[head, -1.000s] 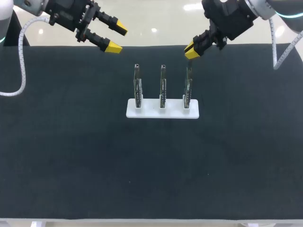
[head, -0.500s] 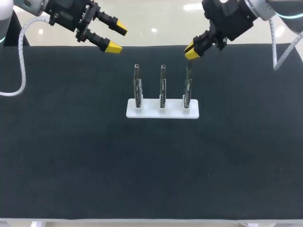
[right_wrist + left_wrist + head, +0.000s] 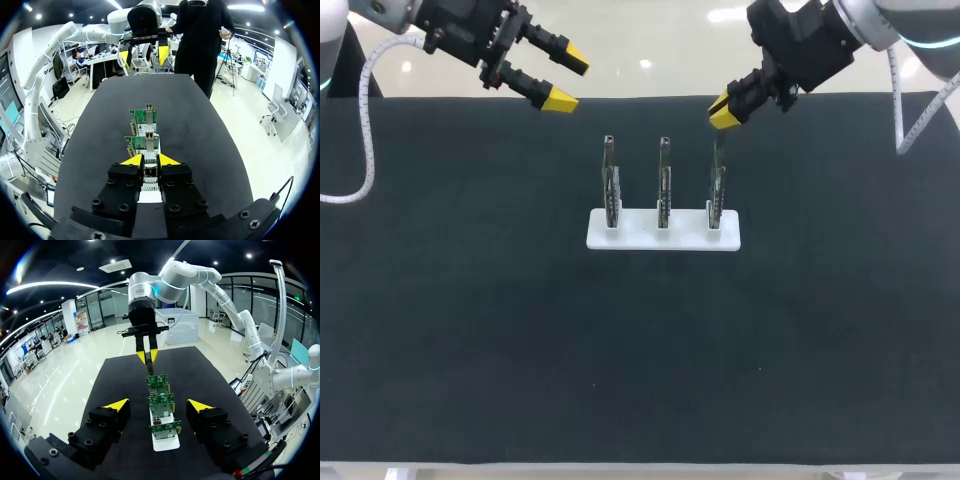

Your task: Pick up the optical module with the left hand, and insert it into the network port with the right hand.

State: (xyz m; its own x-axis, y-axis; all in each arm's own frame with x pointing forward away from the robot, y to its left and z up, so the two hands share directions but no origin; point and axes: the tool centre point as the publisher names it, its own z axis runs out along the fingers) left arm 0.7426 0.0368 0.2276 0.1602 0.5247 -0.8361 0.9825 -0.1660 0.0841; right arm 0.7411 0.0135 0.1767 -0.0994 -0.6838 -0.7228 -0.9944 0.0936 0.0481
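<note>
Near the bench's far edge, my right gripper point(image 3: 723, 108) is letting go of the optical module point(image 3: 149, 174) in the rightmost network card's port, while my left gripper point(image 3: 565, 80) hangs spread and empty; I should open my right fingers and back away from the module.

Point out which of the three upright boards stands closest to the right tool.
The right-end board in the white holder, just under the right tool; the other two stand farther left.

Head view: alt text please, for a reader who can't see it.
Three circuit boards stand upright in a white holder on the black table. The right gripper hovers just above the rightmost board; the left gripper hangs open, away at the far left.
</note>
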